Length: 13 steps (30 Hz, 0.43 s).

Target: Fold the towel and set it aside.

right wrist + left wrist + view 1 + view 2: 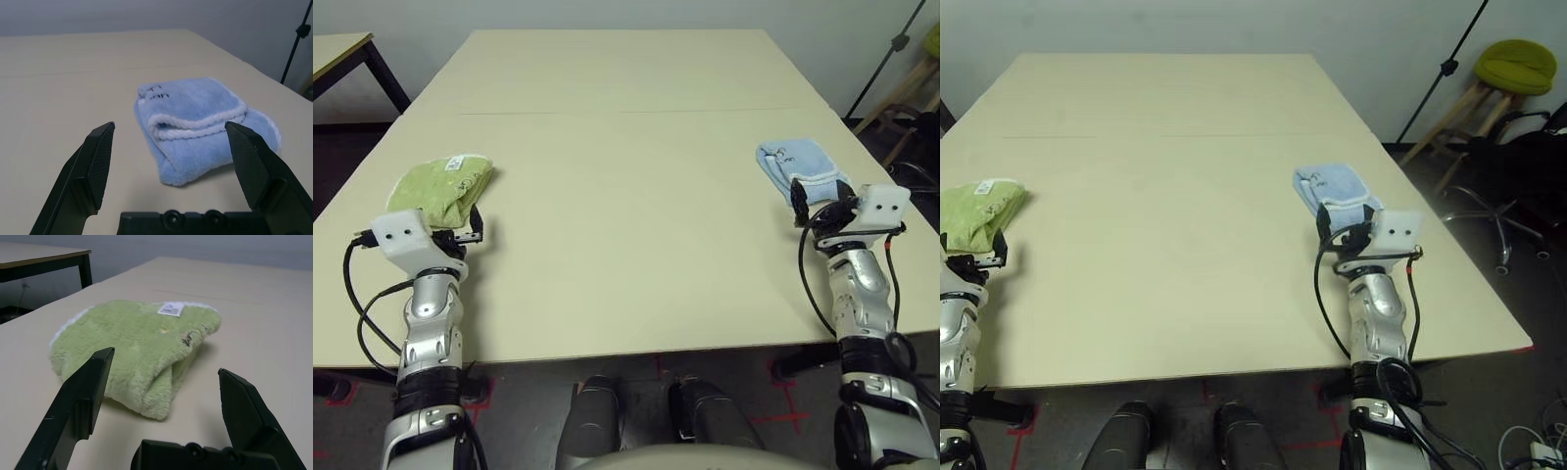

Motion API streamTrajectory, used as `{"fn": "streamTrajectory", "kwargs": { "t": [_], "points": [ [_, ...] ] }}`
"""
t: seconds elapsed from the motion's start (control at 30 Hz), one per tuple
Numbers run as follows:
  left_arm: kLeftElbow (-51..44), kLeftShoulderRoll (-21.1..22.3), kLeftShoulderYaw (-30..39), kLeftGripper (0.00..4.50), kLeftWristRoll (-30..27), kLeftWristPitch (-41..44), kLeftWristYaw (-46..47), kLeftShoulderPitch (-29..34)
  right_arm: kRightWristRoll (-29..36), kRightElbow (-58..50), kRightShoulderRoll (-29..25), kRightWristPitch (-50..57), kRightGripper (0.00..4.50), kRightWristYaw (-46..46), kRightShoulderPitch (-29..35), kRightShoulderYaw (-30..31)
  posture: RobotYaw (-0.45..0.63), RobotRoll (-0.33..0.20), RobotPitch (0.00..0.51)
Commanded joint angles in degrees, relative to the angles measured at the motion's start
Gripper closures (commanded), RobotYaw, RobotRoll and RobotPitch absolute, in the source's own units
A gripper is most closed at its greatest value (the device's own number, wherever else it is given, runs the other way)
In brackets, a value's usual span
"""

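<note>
The towel is light green terry, folded into a thick bundle at the table's left side, with a white label and a small dark embroidery on top. My left gripper stands open just short of its near edge, with nothing between its black fingers. At the table's right side my right gripper is open too, and its fingers point at a folded light-blue cloth without touching it.
The wide beige table lies bare between the two cloths. Another table stands off to the far left. To the right, off the table, are a wooden stool with a green cushion and a black stand.
</note>
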Motion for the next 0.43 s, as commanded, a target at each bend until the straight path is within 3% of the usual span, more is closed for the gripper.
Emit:
{"fn": "streamTrajectory", "kwargs": {
  "t": [0.03, 0.43],
  "points": [
    [1.2, -0.9, 0.4, 0.03, -0.4, -0.8, 0.1, 0.4, 0.1, 1.4, -0.1, -0.8, 0.0, 0.0, -0.8, 0.1, 0.12, 0.0, 0.101],
    [-0.5, -0.9, 2.0, 0.03, -1.9, -0.6, -0.1, 1.1, 0.2, -1.1, 0.7, 0.1, 0.0, -0.2, -0.1, 0.9, 0.13, 0.0, 0.125]
  ]
}}
